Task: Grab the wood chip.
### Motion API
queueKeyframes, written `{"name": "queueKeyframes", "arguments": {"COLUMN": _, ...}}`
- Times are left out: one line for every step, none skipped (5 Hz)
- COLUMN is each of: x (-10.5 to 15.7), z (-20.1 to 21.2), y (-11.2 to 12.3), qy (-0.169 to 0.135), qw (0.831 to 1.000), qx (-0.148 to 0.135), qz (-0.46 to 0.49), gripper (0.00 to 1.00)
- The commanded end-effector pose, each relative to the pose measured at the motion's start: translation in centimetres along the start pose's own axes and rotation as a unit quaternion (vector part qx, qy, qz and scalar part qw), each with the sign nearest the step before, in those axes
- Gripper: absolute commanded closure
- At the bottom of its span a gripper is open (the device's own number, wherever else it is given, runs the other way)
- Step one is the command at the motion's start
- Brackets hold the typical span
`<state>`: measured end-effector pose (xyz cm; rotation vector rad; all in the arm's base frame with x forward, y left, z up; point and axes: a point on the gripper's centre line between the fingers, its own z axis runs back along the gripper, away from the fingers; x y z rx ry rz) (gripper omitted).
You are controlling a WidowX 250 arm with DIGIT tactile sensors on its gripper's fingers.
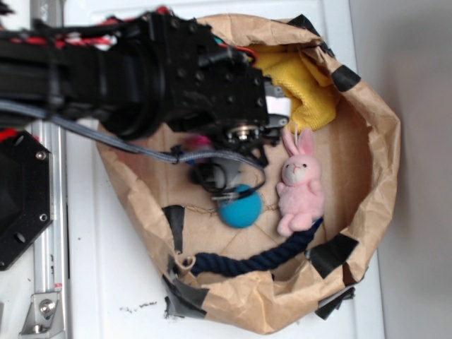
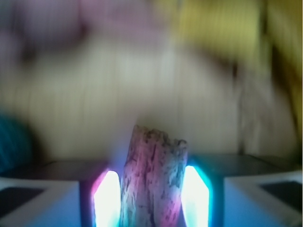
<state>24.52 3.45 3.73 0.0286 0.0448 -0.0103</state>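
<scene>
From the exterior view we see the paper bag (image 1: pixel 367 141) with the robot arm (image 1: pixel 162 70) low inside it — the arm hides the grasp. The wrist view shows it: our end effector (image 2: pixel 152 196) is clamped on the wood chip (image 2: pixel 152 179), held upright between the lit pads (image 2: pixel 106 198). We judge it light, stiff and splintery — best gripped mid-length.

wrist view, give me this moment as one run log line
phase: grasp | hand: shut on wood chip | chip: upright between fingers | background: blurred | exterior view: chip hidden by arm
</scene>
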Motion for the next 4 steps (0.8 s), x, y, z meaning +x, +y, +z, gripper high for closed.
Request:
{"name": "queueKeyframes", "arguments": {"x": -2.2, "z": 11.9, "y": 1.1, "qy": -0.06, "qw": 0.998, "qx": -0.015, "qz": -0.003, "gripper": 1.0}}
{"name": "queueKeyframes", "arguments": {"x": -4.4, "z": 16.7, "y": 1.1, "qy": -0.09, "qw": 0.996, "qx": -0.006, "qz": -0.017, "gripper": 1.0}}
{"name": "queueKeyframes", "arguments": {"x": -5.0, "z": 19.7, "y": 1.0, "qy": -0.111, "qw": 0.994, "qx": 0.01, "qz": -0.022, "gripper": 1.0}}
{"name": "queueKeyframes", "arguments": {"x": -4.3, "z": 19.3, "y": 0.8, "qy": -0.104, "qw": 0.994, "qx": 0.026, "qz": -0.005, "gripper": 1.0}}
